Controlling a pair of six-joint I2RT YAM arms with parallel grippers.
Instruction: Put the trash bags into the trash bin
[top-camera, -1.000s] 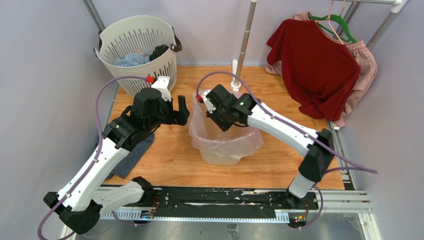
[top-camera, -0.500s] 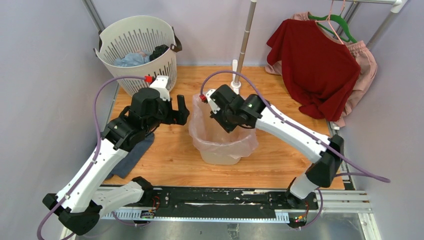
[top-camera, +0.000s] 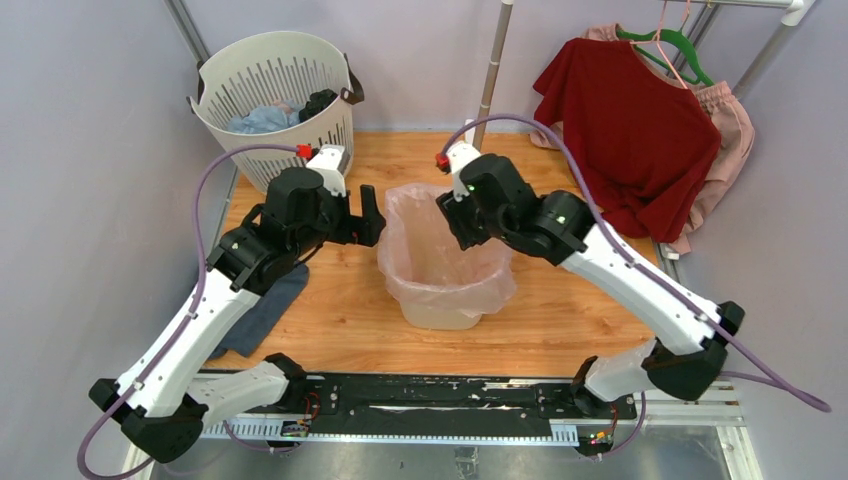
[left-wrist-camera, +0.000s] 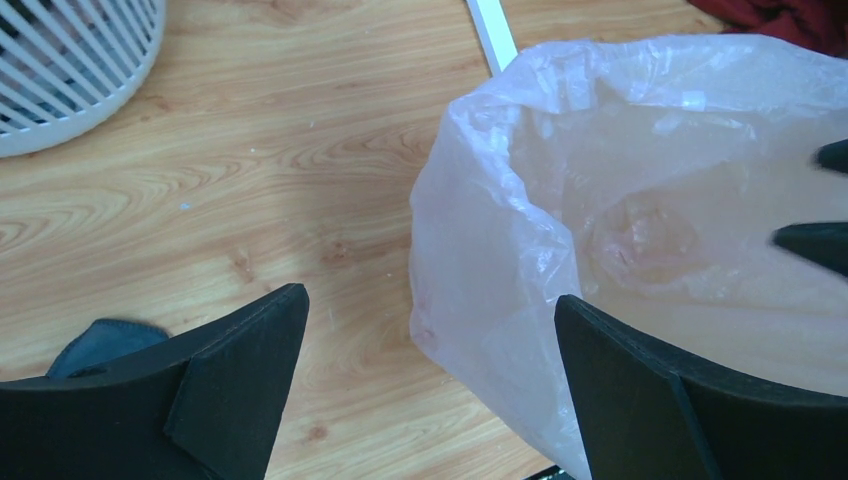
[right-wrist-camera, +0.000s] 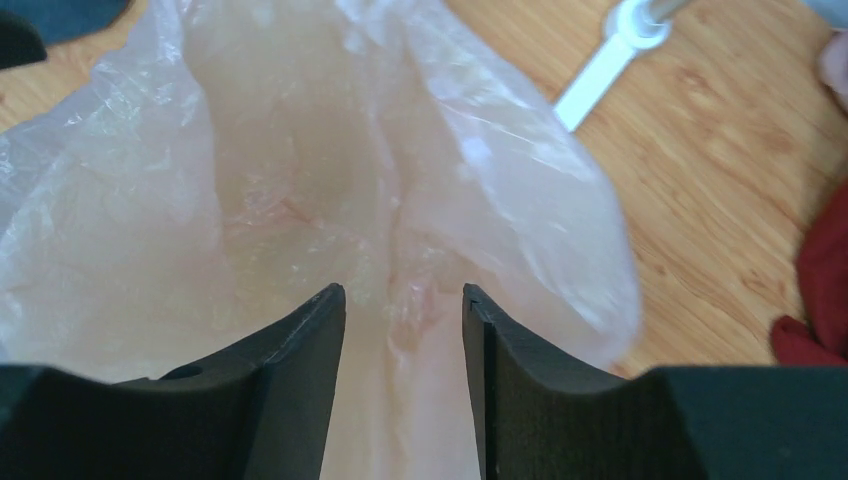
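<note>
Found the trash bag (top-camera: 440, 250) lining the trash bin (top-camera: 440, 318) mid-table, mouth spread, edges draped over the rim. Lifted the right gripper (right-wrist-camera: 400, 300) out of the bag's interior to the bin's 1 o'clock; jaws now partly apart, nothing clamped. Kept the left gripper (left-wrist-camera: 430, 300) at 9 o'clock, jaws wide apart, empty. Reads as bag released and seated; perhaps only rim tidying left. Slotted basket (top-camera: 270, 80) at 10 o'clock.
</note>
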